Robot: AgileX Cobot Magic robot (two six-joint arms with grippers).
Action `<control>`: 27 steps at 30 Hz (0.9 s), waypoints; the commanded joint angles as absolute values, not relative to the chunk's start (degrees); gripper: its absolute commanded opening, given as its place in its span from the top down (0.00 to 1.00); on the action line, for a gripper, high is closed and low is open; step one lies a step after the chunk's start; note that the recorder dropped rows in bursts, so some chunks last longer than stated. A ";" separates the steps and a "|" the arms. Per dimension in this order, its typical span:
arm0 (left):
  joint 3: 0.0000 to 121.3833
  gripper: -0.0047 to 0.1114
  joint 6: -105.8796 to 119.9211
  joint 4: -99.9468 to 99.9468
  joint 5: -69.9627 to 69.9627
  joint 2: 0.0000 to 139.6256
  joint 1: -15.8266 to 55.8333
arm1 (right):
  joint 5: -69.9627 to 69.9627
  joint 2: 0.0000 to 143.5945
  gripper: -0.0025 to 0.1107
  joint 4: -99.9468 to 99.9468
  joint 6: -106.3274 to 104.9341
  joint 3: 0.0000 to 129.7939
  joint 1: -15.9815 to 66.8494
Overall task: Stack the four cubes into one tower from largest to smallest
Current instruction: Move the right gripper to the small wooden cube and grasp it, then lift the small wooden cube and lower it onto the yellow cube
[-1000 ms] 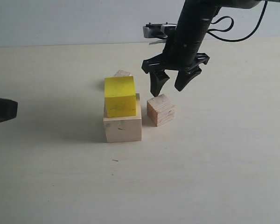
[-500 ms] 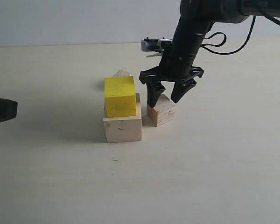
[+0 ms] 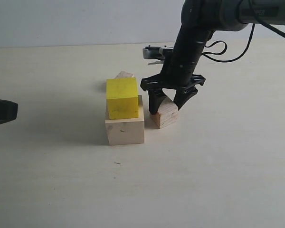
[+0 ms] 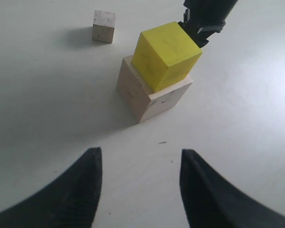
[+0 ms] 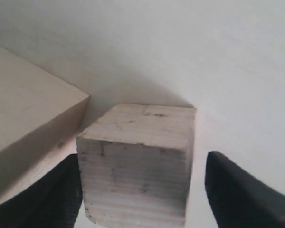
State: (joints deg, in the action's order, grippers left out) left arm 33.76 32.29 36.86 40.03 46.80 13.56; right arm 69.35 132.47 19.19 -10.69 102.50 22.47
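On the pale table (image 3: 213,180), the black right arm (image 3: 195,33) is reaching down from the upper right of the exterior view. The right gripper (image 3: 166,108) is hanging low over the third cube with its fingers spread and straddling it. The right wrist view is showing a clear gap on one side of the block, while the other finger is sitting very close; contact there is hard to tell, and nothing is clamped. The left gripper (image 4: 140,190) is hovering well apart at the left edge of the scene, fingers apart and holding nothing. The largest pale wood cube (image 3: 125,132) is sitting on the table near the middle as the base. The yellow cube (image 3: 122,98) is resting on top of it, turned slightly so the edges are not lining up. The darker grained wood cube (image 3: 165,114) is standing on the table just beside the base, on its right, rotated a bit, with a narrow gap showing between them. The smallest pale wood cube (image 3: 125,74) is lying on the table behind the stack, mostly hidden by the yellow block in the exterior view and sitting apart in the left wrist view.
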 commanded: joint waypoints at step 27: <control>33.56 0.53 32.42 37.82 39.15 46.70 13.45 | 69.96 109.37 0.98 7.96 13.43 101.26 22.77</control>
State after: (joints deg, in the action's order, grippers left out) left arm 33.76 32.29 36.96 39.90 46.80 13.56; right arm 69.78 113.71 5.69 9.04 102.24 22.34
